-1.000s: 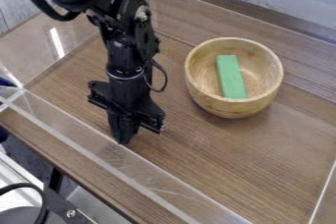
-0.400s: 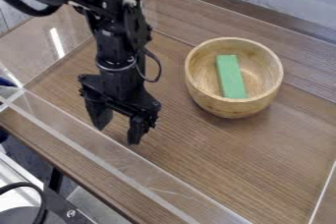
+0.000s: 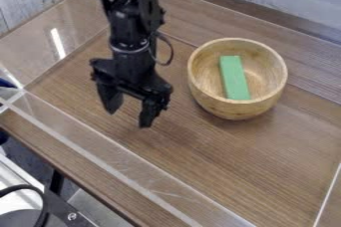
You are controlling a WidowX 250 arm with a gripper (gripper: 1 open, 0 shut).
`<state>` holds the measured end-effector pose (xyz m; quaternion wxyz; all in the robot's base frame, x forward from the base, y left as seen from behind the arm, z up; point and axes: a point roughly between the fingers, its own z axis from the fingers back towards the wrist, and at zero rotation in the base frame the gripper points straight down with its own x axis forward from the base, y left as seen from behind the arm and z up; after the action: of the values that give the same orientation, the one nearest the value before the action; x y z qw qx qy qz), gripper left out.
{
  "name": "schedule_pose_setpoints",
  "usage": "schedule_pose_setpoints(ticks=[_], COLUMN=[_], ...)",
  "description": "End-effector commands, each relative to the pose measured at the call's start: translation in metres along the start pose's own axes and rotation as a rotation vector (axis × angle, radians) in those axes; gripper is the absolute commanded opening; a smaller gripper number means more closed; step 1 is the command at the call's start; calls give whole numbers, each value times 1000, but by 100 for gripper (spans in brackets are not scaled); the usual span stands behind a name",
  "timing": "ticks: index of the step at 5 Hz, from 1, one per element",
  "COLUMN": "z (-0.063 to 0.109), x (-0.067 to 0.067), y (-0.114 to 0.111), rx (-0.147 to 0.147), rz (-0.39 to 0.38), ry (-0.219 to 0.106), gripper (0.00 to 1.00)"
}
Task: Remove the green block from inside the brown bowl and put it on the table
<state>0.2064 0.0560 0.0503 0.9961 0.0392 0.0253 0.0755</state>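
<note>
The gripper (image 3: 128,107) is seen pointing straight down above the table (image 3: 253,176), its two dark fingers (image 3: 147,112) spread wide with nothing between them; it is judged to be held that way so that the jaws can be brought down around the block's narrow sides once the arm is carried over to the bowl. It stands clear of the tabletop, to the left of the brown bowl (image 3: 200,90) and apart from it, so no contact with the task's things is shown. The green block (image 3: 234,77) is found inside the bowl, lying along the bowl's floor, with one end toward the far rim and the other toward the near rim. It appears as a flat, elongated bar of solid bright green. Whether it lies quite flat or leans slightly against the curved inner wall cannot be settled from this single view. The bowl is shown as round, light tan and thick-walled, resting upright on the dark wood-grain surface. The removal is judged not yet begun.
</note>
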Motion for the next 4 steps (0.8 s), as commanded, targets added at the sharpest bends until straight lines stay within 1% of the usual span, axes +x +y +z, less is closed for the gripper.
schedule_pose_setpoints(ticks=[1,2,3,4], z=[19,28,25,25], x=[24,41,44,59], y=[-10,-22,-30,-42], rx=[-34,-70,-80,-62], rz=[-39,-60,-43,-79], ry=[-58,-69,-49,-58], gripper=[100,100,100,100])
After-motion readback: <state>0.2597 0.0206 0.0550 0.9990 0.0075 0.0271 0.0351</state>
